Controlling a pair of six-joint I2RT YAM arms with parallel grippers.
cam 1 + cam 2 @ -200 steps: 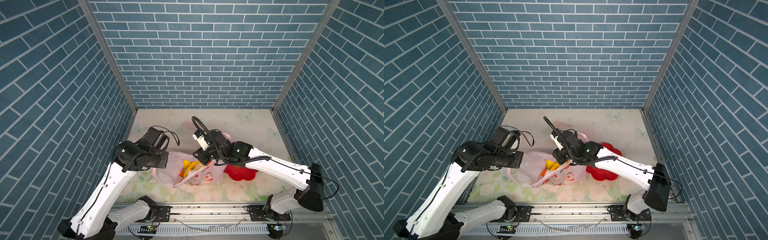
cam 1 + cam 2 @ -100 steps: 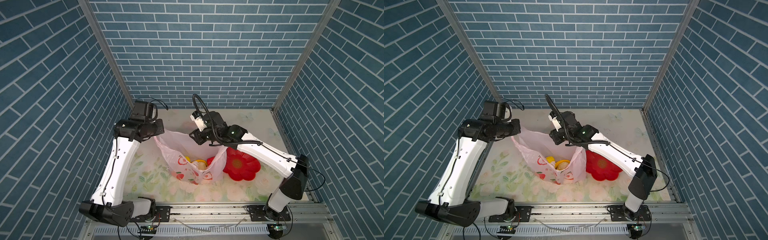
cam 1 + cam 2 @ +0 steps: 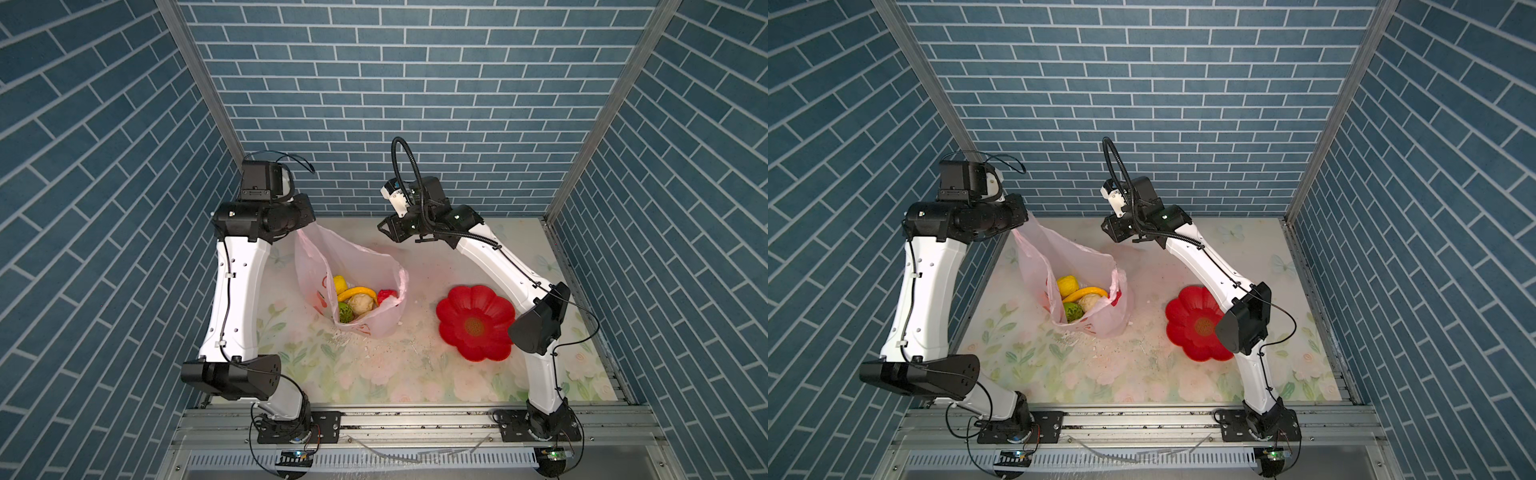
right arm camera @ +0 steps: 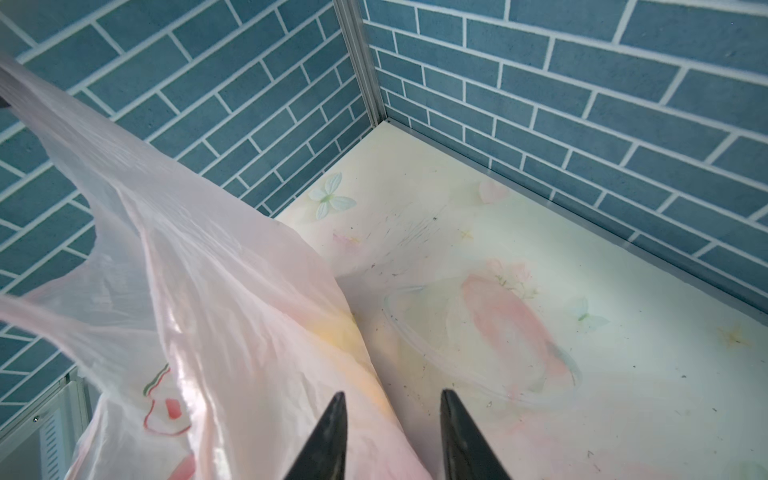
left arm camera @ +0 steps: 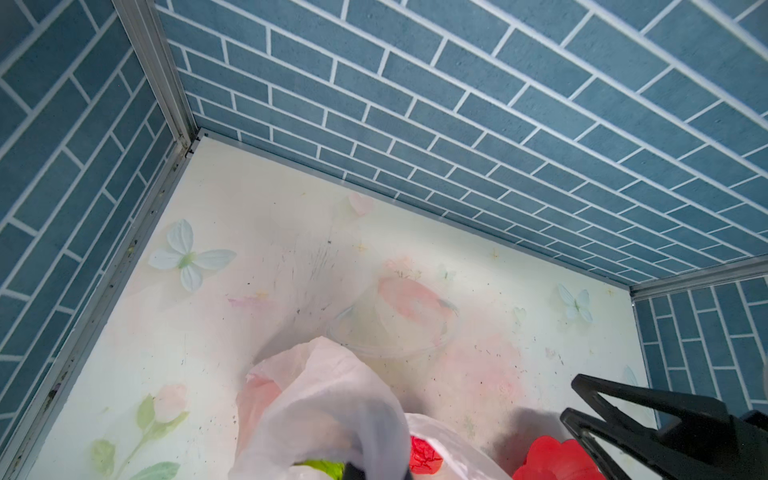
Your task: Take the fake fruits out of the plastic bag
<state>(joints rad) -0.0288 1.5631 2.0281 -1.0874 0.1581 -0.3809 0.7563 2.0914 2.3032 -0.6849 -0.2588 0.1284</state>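
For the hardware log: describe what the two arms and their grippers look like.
Left arm and right arm: glossy white shells, black joints and black wedge-shaped elbow housings, thin black cables alongside. A ribbed black hose arcs over the right wrist, beside a small white block. The right gripper has black fingers tapering to points.

- Pale tabletop (image 3: 415, 374) printed with pastel flowers and butterflies, speckled with dirt.
- Thin translucent pink plastic bag (image 3: 316, 266): its base rests on the tabletop, below the left gripper (image 3: 311, 223) jaws and just beside the right gripper (image 4: 392, 392) jaws.
- Glossy red flower-shaped plate (image 3: 473, 322): lies flat, well apart from both pairs of jaws.
- White crumbs (image 3: 365, 349): scattered near the bag's base.
- Faint round ring (image 4: 478, 345) ahead of the right jaws: perhaps a clear dish, perhaps print.
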